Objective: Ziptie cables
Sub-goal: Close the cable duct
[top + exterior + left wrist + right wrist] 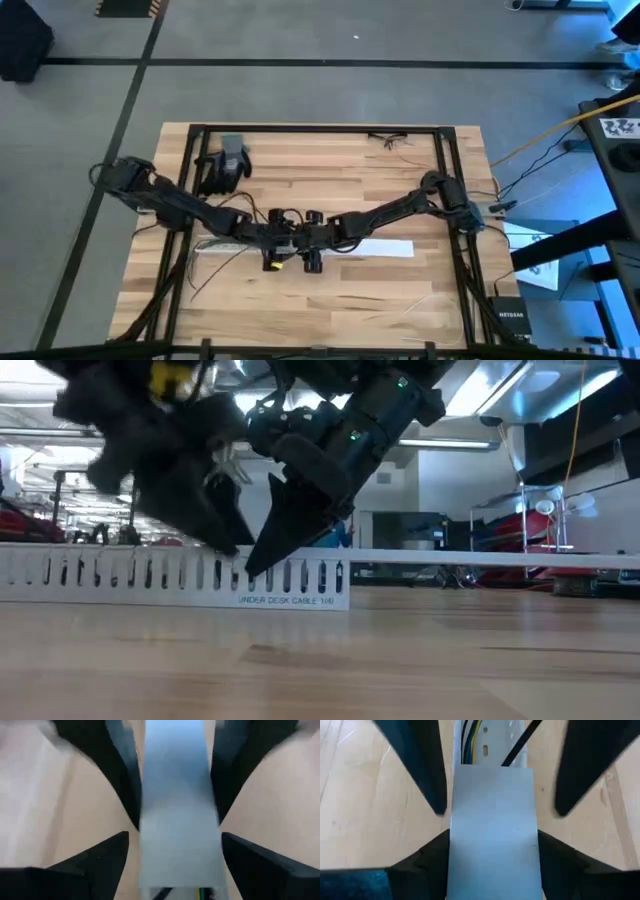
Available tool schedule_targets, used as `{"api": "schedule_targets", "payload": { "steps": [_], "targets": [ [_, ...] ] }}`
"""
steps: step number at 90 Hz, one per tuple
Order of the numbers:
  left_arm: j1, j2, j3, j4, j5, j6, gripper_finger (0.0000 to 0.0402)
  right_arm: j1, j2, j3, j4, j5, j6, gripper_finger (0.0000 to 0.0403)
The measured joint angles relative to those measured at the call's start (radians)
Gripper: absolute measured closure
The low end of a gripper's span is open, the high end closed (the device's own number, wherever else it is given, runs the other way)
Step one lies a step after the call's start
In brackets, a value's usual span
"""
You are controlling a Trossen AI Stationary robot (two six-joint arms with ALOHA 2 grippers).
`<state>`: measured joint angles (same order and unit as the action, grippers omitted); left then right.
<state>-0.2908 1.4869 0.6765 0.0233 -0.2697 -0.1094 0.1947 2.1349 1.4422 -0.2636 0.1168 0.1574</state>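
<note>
A long white perforated cable tray [385, 247] lies across the table's middle, and a flat white cover [492, 830] sits on part of it. The cables [469, 742], thin dark, yellow and blue wires, lie in the tray's uncovered channel beside a thin black strip [520, 742]. My left gripper [272, 262] and my right gripper [312, 260] hang side by side over the tray, pointing down. Both are open, each with one finger on either side of the cover [177, 820]. My left gripper comes from above, and its fingers [127, 795] stand close along the cover's two long edges; whether they touch it I cannot tell. My right gripper's fingers [432, 775] also stand close along the cover's edges. In the low view one fingertip [262, 560] reaches the tray's top edge; touch cannot be told.
A grey and black object [226, 165] lies at the far left of the table. A small tangle of wire [388, 138] lies at the far edge. Loose thin wires [200, 272] trail at the left. Black frame rails [445, 170] run around the table.
</note>
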Motion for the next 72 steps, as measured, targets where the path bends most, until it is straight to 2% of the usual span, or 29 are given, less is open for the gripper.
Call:
{"api": "schedule_targets", "payload": {
  "steps": [17, 31, 49, 72],
  "targets": [
    [-0.010, -0.147, 0.000, -0.155, -0.008, -0.054, 0.0090, 0.000, 0.000, 0.000, -0.011, -0.002, 0.000, 0.0174],
    [-0.036, -0.209, -0.034, -0.216, -0.031, -0.105, 0.0090, 0.000, 0.000, -0.001, -0.014, -0.003, -0.001, 0.0174],
    [-0.067, -0.220, -0.136, -0.108, -0.039, -0.174, 0.0090, 0.000, 0.000, -0.002, -0.014, -0.003, -0.001, 0.0174],
    [-0.077, -0.213, -0.240, 0.027, -0.042, -0.181, 0.0090, 0.000, 0.000, -0.002, -0.013, -0.004, -0.002, 0.0174]
  ]
}}
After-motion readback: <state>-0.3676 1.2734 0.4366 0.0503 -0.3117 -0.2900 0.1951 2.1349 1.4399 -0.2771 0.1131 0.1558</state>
